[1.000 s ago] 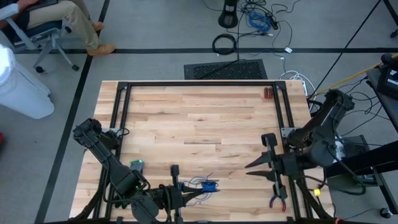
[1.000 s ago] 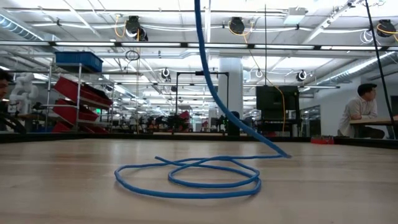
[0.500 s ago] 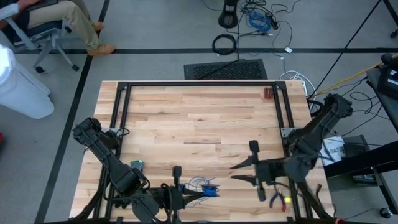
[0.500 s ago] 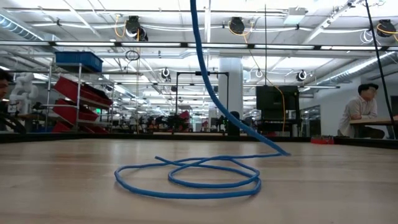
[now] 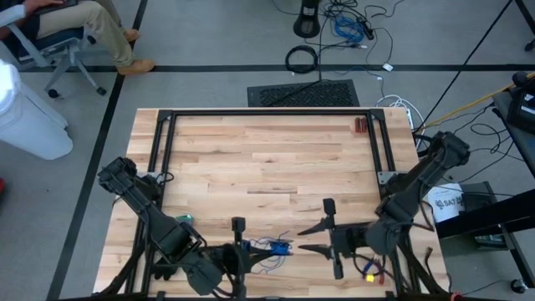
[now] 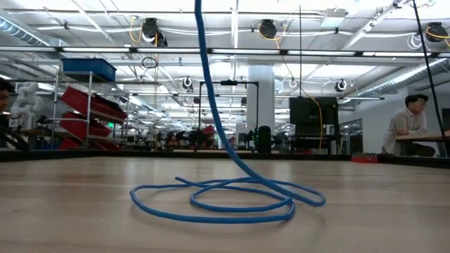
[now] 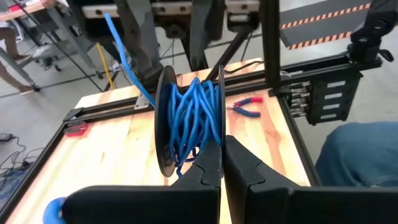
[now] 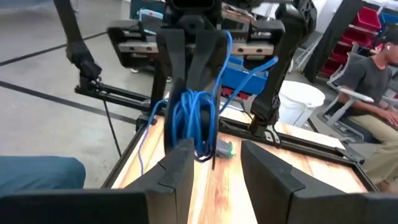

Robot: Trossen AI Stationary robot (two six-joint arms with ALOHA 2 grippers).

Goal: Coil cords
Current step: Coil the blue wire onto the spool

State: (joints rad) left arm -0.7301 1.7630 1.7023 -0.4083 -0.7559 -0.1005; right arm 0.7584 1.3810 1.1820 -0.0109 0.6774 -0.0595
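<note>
Beside cords point(image 5: 273, 247) — right gripper point(image 5: 310, 237), nearer, wider

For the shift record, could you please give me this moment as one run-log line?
left gripper: shut on blue cord bundle | right gripper: open, facing bundle, not touching | loose loops on table | red-handled pliers beside right arm

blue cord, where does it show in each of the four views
High view: blue cord at the near table edge, at the left gripper.
Low view: loops on the tabletop, one strand rising.
Left wrist view: centre, wound bundle.
Right wrist view: centre, hanging bundle.
Shared landmark: the blue cord.
</note>
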